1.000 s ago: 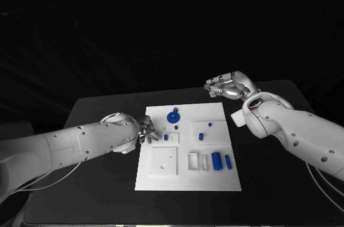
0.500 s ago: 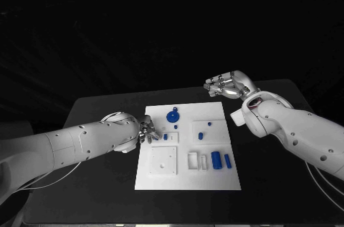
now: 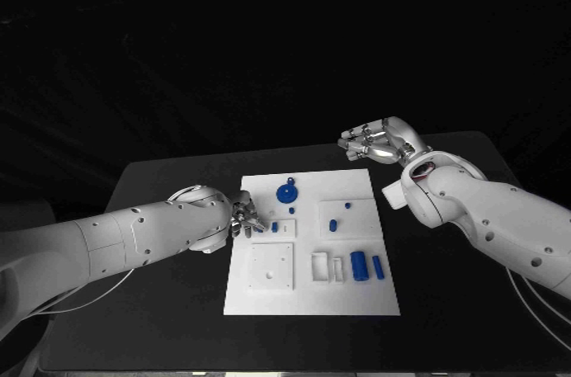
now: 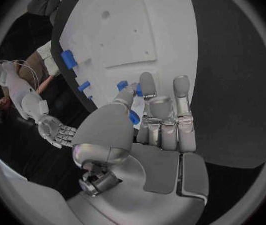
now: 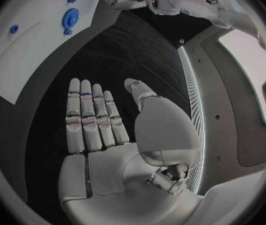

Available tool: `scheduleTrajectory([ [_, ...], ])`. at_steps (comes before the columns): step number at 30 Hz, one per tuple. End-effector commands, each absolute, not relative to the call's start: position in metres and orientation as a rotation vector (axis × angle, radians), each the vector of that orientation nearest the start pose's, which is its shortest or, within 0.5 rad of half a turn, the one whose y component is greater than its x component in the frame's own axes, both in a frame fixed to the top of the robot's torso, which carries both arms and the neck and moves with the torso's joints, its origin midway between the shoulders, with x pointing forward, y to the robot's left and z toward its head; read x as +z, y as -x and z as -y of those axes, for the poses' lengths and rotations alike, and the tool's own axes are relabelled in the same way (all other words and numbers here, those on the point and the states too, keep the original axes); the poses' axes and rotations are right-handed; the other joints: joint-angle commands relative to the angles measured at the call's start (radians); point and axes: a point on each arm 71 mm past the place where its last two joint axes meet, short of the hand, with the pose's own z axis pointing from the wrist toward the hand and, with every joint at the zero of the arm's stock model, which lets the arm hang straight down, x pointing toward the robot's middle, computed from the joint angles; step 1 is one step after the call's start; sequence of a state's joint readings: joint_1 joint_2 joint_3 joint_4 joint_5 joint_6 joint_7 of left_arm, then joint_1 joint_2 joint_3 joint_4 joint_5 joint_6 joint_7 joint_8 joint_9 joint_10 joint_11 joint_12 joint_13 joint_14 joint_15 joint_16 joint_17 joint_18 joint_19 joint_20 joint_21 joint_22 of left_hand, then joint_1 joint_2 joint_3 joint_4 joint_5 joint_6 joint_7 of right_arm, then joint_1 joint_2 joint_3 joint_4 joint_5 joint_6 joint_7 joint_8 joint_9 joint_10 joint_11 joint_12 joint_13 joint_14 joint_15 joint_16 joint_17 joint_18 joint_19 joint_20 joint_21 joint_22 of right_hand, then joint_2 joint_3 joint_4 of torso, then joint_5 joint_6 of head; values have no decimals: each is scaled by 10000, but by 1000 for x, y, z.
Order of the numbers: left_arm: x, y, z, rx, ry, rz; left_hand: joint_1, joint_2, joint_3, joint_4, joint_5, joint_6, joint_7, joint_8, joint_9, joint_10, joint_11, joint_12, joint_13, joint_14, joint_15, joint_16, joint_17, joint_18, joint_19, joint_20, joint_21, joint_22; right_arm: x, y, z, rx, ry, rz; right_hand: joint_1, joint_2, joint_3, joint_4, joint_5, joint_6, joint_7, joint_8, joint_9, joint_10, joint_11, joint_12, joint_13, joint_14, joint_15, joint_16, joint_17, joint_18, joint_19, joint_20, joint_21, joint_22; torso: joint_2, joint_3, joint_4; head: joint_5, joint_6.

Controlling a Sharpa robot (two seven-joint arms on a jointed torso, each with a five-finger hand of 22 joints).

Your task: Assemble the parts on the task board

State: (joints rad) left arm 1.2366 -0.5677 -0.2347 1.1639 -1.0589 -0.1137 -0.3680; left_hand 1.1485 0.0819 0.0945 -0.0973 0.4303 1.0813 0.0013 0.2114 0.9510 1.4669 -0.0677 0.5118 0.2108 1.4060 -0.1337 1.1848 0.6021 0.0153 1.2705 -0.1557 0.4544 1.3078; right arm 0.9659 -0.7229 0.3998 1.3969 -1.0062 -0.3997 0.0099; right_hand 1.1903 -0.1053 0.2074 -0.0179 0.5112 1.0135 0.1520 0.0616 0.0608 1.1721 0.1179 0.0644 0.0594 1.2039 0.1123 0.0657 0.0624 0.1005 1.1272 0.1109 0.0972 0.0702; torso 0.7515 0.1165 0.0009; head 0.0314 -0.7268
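Left hand (image 3: 244,219) pinches a small blue part (image 4: 122,86) at the task board's (image 3: 268,299) edge for seating, while the right hand (image 3: 379,143) hovers open, clear.

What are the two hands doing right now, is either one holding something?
Left hand: at the task board's left edge by a small blue part; whether it grips it cannot be told.
Right hand: open, holding nothing, above the black table.

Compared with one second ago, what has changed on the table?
Almost nothing. The left hand stays at the left edge of the task board, fingers over a small blue part; whether it grips it is unclear. The right hand stays open beyond the far right corner. The blue gear has not moved.
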Motion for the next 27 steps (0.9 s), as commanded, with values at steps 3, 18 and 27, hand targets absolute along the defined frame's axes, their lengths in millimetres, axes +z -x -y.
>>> scheduleTrajectory([
  [3,-282,-519,-183,-3722,2136,-21890,88,-250,-533,375,-166,246,-78,-236,-1354,444,10,-83,-26,-18,-31,-90,-101,-88,70,7,-95,159,-153,-523,208,10439,-5287,-14372,69,15,-57,19,40,-34,-27,-1,7,-44,-10,-64,-14,-102,-3,-41,-15,131,-77,-22,-68,-15,2,-1,-1,-7,-20],
  [18,-281,-521,-185,-3632,2268,-21826,363,-547,-1279,1107,-281,100,-48,358,-2201,440,19,-160,-20,-34,-20,-160,-200,-96,114,17,-220,172,-153,-523,208,10432,-5296,-14361,68,11,-72,19,46,-59,-24,-4,6,-49,-7,-64,-14,-108,0,-41,-15,131,-81,-19,-69,-15,0,-1,-11,-5,-16],
  [27,-281,-522,-191,-3280,2454,-21725,156,-888,-1500,1416,-962,43,-1,489,-2225,430,33,-191,-11,-44,3,-190,-231,-84,122,36,-251,169,-153,-523,208,10423,-5301,-14362,92,11,-95,4,56,-75,-20,-3,6,-59,-2,-64,-14,-119,3,-41,-16,133,-90,-16,-73,-15,4,-2,-6,-17,-16],
])
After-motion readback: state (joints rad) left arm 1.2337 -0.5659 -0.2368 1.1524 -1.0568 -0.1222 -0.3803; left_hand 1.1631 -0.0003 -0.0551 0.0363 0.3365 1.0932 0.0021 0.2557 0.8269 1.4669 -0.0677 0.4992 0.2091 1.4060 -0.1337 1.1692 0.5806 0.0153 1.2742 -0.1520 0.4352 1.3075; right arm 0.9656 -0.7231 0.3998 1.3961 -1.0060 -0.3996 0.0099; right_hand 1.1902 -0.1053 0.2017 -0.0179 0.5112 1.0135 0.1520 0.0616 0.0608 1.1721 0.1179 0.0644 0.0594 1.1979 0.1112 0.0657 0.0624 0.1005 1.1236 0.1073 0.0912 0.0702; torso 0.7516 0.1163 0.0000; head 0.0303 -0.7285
